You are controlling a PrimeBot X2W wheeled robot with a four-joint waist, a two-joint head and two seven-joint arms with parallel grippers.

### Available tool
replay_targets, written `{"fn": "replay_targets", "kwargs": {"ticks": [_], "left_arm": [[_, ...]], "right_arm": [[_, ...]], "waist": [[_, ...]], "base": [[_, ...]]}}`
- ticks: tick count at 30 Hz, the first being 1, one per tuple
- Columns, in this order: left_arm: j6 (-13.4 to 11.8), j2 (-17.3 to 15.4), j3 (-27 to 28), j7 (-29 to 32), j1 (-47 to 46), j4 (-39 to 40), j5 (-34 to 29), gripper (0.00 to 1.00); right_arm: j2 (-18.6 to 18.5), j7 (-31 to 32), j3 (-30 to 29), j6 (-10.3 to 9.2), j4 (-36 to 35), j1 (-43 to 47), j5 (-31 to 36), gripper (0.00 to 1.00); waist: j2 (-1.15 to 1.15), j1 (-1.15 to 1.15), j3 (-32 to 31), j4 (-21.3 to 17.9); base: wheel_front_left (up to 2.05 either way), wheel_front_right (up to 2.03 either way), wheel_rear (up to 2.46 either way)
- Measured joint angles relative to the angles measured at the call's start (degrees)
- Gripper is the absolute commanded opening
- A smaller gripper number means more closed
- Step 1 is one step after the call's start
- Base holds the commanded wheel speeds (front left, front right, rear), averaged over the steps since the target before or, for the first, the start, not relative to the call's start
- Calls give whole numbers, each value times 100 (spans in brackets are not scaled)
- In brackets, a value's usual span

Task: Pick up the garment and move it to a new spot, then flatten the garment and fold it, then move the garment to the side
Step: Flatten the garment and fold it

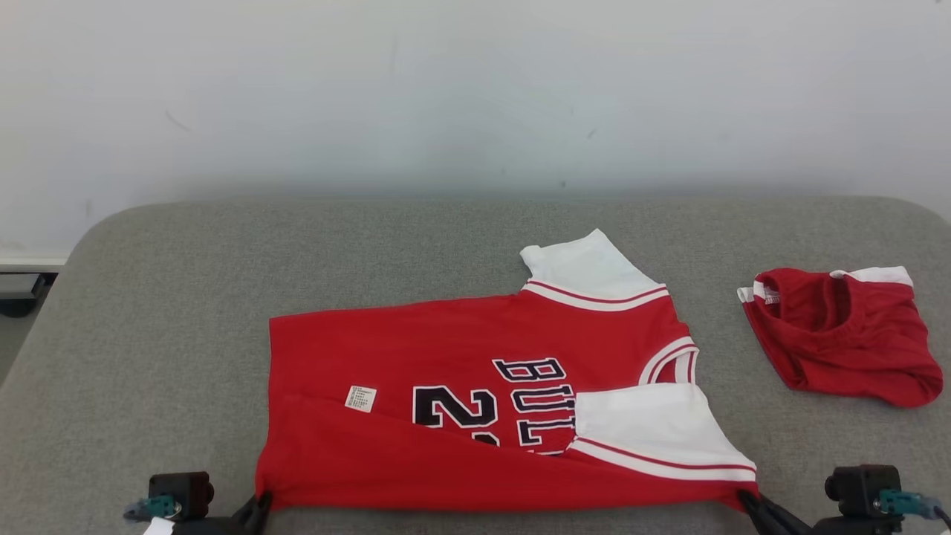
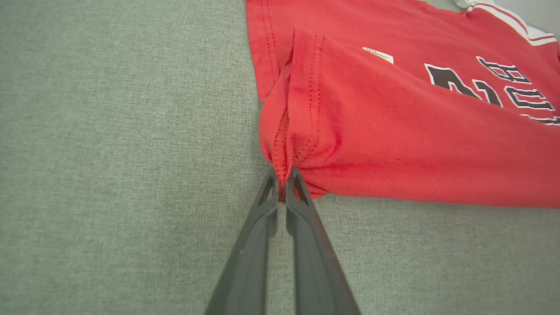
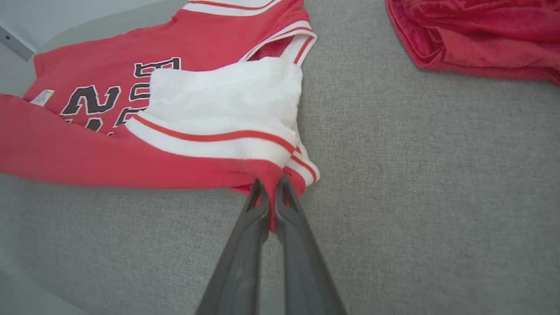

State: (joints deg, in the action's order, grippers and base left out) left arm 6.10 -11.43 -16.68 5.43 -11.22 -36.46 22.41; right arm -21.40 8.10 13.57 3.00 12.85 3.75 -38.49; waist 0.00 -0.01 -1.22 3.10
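Soft red jersey [image 1: 446,349] lies mid grey padded surface [image 1: 163,297], near edge folded over. The left gripper [image 2: 283,186] is clenched on the hem corner, the right gripper [image 3: 270,192] pinches the sleeve-side corner. Light, limp knit, likely sags and wrinkles — hold seamed corners, stay taut.

Red short-sleeved jersey [image 1: 461,349], white sleeves, red-striped white trim, black lettering, small white label [image 1: 360,398]. Spread sideways on the grey surface [image 1: 148,334], toward 6 o'clock of its middle: neck at 3 o'clock, hem at 9 o'clock, print side up. Long edge at 6 o'clock folded over toward 12, with the near sleeve [image 1: 654,423] lying on the chest. Pinched at both 6 o'clock corners: hem corner in the left pincer [image 2: 282,186], sleeve-side corner in the right pincer [image 3: 271,190].
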Motion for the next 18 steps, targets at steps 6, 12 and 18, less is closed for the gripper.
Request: {"fn": "replay_targets", "kwargs": {"ticks": [6,12,18], "left_arm": [[-3,-110,-38,253,220,149,-1,0],[-58,-153,-60,512,282,358,-3,0],[-63,-151,-65,689,308,454,40,0]], "right_arm": [[-40,281,-9,-108,-380,397,-109,0],[-120,559,-60,-309,-795,776,-255,0],[-165,788,-60,-464,-966,776,-270,0]], "waist": [[1,0,-40,-78],[0,1,-31,-122],[0,1,15,-140]], "base": [[0,0,0],[0,0,0],[0,0,0]]}}
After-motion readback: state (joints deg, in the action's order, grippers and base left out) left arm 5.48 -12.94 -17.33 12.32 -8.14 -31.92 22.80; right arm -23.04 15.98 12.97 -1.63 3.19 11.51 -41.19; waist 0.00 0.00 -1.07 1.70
